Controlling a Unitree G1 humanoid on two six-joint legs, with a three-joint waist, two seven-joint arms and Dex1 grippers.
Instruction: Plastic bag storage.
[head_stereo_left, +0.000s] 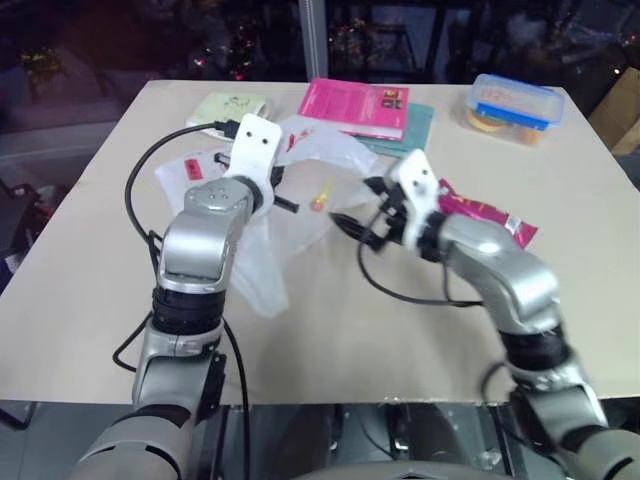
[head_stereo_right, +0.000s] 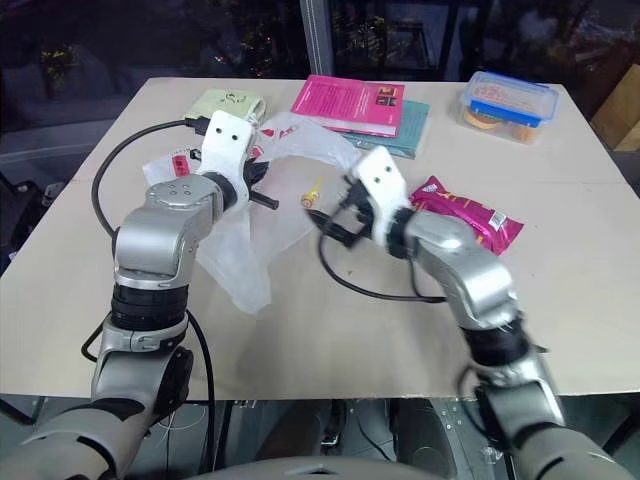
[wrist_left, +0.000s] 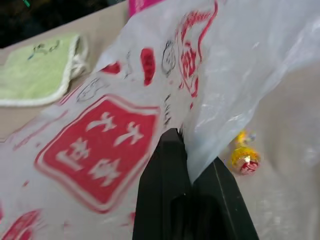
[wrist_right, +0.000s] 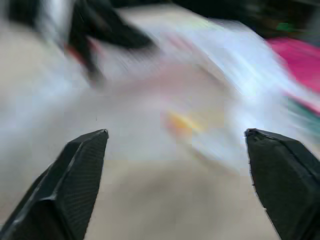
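The plastic bag (head_stereo_right: 250, 215) lies near the middle of the bench (head_stereo_right: 330, 330), its long axis running from the near-left corner up toward the far side. The left gripper (wrist_left: 187, 170) pinches a fold of it and holds that part lifted. The right gripper (wrist_right: 175, 145) has its fingers spread wide, holding nothing, just beside the bag.

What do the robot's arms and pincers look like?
Both arms are shiny silver with black joints and trailing black cables. Each wrist carries a white plate with two dark dots. The left pincer and the right pincer each have two black, pointed fingers.
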